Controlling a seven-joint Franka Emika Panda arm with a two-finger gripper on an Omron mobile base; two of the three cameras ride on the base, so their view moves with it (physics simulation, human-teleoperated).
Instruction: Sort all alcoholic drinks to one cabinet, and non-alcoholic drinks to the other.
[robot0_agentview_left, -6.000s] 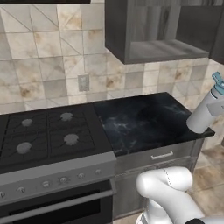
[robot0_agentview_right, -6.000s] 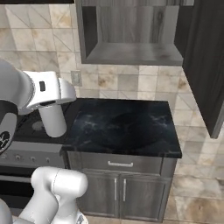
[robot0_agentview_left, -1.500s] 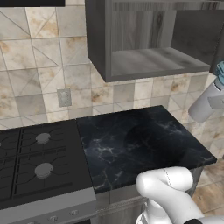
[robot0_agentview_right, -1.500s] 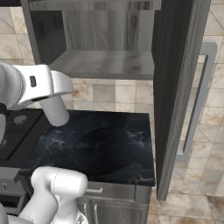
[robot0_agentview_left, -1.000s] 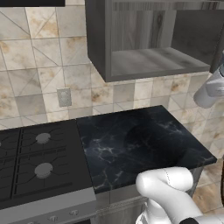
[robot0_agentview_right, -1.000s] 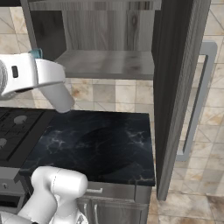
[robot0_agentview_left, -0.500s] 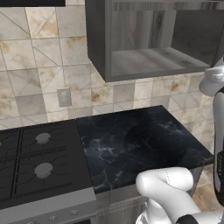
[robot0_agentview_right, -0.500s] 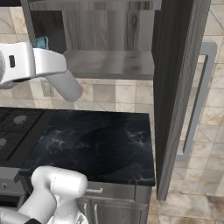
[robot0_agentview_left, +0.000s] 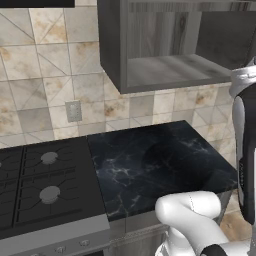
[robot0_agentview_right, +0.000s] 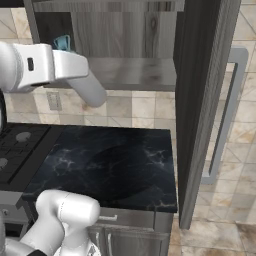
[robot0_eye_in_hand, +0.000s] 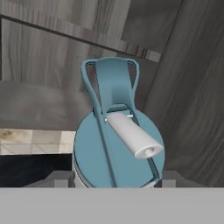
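My gripper (robot0_eye_in_hand: 116, 180) is shut on the white bottle with the teal flip lid (robot0_eye_in_hand: 92, 153), one of the non-alcoholic drinks. The hand view looks down onto the lid and its white spout, with a grey fingertip (robot0_eye_in_hand: 59, 178) at each side. In the right base view the teal lid (robot0_agentview_right: 62, 42) peeks out above my white arm, at the left end of the open cabinet's shelf (robot0_agentview_right: 130, 75). The dark grey wood-grain cabinet (robot0_agentview_left: 170, 70) hangs over the counter, and nothing stands on its shelf. The alcoholic drinks are out of view.
The cabinet's tall door (robot0_agentview_right: 200, 100) stands swung open on the right, its pale bar handle (robot0_agentview_right: 227, 115) facing out. Below lies a black marble counter (robot0_agentview_left: 160, 160), with a gas stove (robot0_agentview_left: 45, 180) to its left. A wall outlet (robot0_agentview_left: 73, 111) sits on the tiled backsplash.
My arm has lifted the bottle from about counter-backsplash height up to the level of the cabinet shelf. The base has moved closer to the cabinet, and the cabinet door has stayed put.
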